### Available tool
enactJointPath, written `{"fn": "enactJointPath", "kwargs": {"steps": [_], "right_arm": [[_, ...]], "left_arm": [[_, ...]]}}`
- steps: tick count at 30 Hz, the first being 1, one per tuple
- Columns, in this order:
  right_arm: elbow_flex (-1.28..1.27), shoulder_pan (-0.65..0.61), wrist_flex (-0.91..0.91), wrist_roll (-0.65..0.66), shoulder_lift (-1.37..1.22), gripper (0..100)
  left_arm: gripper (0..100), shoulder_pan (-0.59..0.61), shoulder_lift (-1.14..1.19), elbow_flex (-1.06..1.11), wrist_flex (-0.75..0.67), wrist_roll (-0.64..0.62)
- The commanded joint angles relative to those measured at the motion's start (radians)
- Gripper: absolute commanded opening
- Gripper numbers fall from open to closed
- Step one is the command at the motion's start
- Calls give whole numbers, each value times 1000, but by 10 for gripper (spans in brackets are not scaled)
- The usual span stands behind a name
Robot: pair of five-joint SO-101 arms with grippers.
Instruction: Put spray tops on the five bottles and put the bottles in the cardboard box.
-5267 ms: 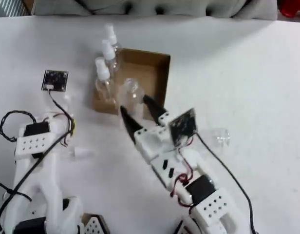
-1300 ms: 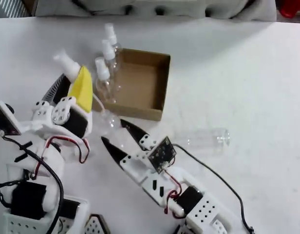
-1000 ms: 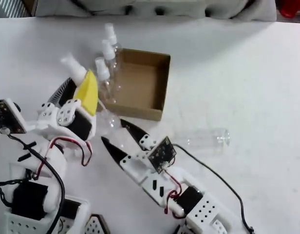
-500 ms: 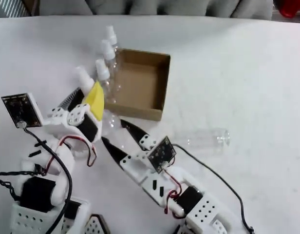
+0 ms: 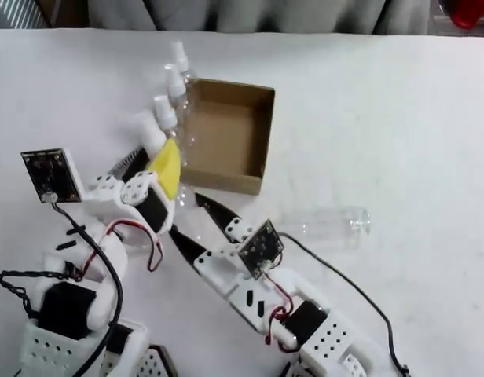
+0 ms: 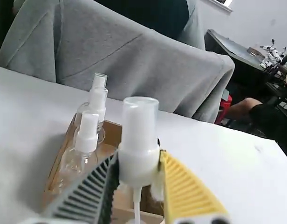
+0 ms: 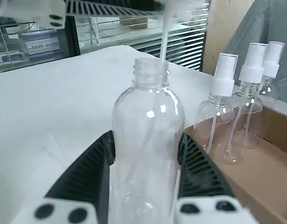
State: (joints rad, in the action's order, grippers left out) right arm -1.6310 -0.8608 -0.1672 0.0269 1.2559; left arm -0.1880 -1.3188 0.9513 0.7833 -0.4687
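Open bottle: a clear bottle with no top is held upright above the tabletop just off the near-left corner of the cardboard box.
Right gripper: the right gripper is clamped on this bottle, one black ribbed finger pressed to each side of its body, below the shoulder.
Spray top: a white spray top hangs directly above the bottle's open neck. Its thin dip tube slants down to the mouth and appears to pass inside.
Left gripper: the left gripper is clenched on the spray top's collar, a grey ribbed finger on one side and a yellow one on the other. The cap part stands up clear of both fingers.
Finished bottles: three clear bottles with white spray tops stand upright in a row inside the box, along its left wall, close to one another.
Cardboard box: brown and open-topped, it sits on the left half of the tabletop, nearer the far edge than the near one. The floor to the right of the row is bare.
Fifth bottle: one more clear bottle lies on its side on the tabletop. It is off the box's near-right corner and just beside the right arm's cable.
Tabletop: the tabletop is white.
Writing: the bottles are plain clear plastic. A white strip with dark print sits on shelving beyond the tabletop's edge.
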Motion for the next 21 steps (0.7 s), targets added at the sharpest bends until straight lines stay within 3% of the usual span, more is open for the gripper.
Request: {"fn": "enactJointPath", "kwargs": {"steps": [1, 5, 10, 21], "right_arm": [[17, -4, -22, 14, 18, 16], [17, -4, -22, 14, 18, 16], [17, -4, -22, 14, 18, 16], [17, -4, -24, 14, 18, 15]], "left_arm": [[20, -15, -13, 2, 17, 15], [20, -12, -13, 35, 9, 31], [20, -18, -13, 100, 17, 195], [20, -19, -13, 140, 18, 180]]}}
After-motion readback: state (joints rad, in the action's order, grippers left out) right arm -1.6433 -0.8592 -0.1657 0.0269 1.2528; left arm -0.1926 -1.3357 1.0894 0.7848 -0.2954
